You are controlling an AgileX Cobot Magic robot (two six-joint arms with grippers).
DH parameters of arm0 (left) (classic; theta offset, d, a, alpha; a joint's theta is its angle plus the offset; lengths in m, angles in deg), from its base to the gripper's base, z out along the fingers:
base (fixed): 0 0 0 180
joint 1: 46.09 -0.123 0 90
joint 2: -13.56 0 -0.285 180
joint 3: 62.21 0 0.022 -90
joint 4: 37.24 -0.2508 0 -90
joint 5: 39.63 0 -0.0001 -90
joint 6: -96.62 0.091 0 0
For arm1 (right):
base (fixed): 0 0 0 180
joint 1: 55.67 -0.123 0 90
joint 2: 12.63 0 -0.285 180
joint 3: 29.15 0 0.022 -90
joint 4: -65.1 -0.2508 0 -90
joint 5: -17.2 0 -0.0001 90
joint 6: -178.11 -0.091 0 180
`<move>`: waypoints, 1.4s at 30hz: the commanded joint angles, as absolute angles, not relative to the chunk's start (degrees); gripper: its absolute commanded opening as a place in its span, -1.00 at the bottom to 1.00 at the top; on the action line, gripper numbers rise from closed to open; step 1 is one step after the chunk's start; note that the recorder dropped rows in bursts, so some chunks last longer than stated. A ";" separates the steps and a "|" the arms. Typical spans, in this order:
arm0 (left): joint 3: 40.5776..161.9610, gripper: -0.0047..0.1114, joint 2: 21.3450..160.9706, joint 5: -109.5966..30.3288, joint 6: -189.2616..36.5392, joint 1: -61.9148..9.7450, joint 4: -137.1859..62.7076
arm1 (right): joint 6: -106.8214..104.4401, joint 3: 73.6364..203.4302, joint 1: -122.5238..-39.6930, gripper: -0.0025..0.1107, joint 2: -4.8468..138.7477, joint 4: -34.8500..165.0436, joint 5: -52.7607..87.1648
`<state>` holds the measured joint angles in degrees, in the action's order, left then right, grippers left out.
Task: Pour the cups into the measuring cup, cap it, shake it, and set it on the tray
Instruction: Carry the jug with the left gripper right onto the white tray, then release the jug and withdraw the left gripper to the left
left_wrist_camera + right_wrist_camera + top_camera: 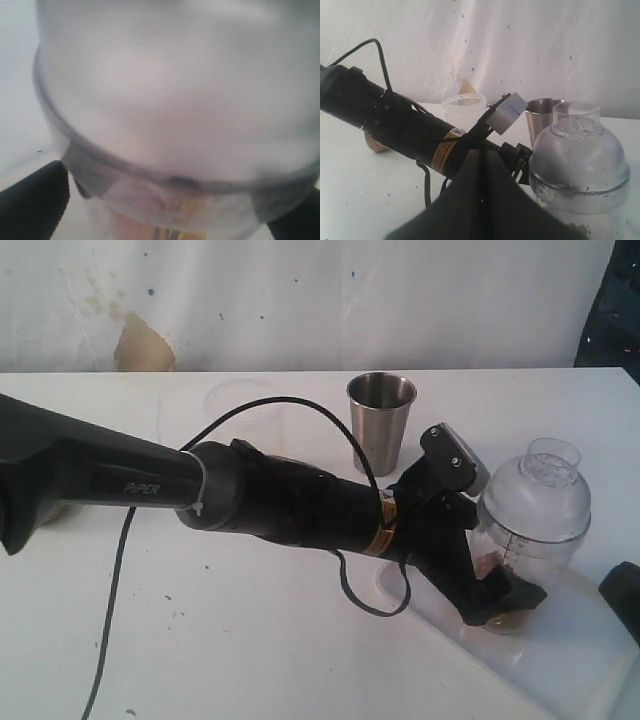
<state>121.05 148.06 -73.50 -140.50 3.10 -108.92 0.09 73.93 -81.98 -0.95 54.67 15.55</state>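
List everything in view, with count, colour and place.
measuring cup: one, clear with printed marks, standing on the tray
dome lid: one, clear, capping the measuring cup
tray: one, white, lower right of the exterior view
steel tumbler: one, shiny grey, upright beyond the left arm
frosted cup: one, milky white, left of the steel tumbler in the exterior view
wooden cup: one, brown, mostly hidden behind the left arm
table: one, white, under everything
left gripper: one, black, shut on the measuring cup's base
right gripper: one, black, shut, empty
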 commanded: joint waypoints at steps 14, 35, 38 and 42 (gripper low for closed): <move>114.92 0.70 139.87 -74.33 -171.63 -3.03 -130.72 | 0.04 73.64 -81.30 -0.96 -1.29 54.60 14.66; 78.41 -0.92 104.09 -49.85 -147.89 -30.66 -88.00 | 0.04 73.64 -81.30 -0.96 -1.29 54.60 15.47; 70.78 -0.92 95.81 -63.70 -103.78 -31.03 -35.58 | -0.21 73.64 -81.30 -0.96 -1.29 54.60 15.45; 62.18 -0.92 87.21 -71.61 -77.88 -29.63 -11.73 | -0.44 73.64 -81.30 -0.96 -1.29 54.60 15.57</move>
<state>64.90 90.89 -68.60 -85.32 -30.27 -20.20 -0.28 73.93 -81.98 -0.95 54.67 15.55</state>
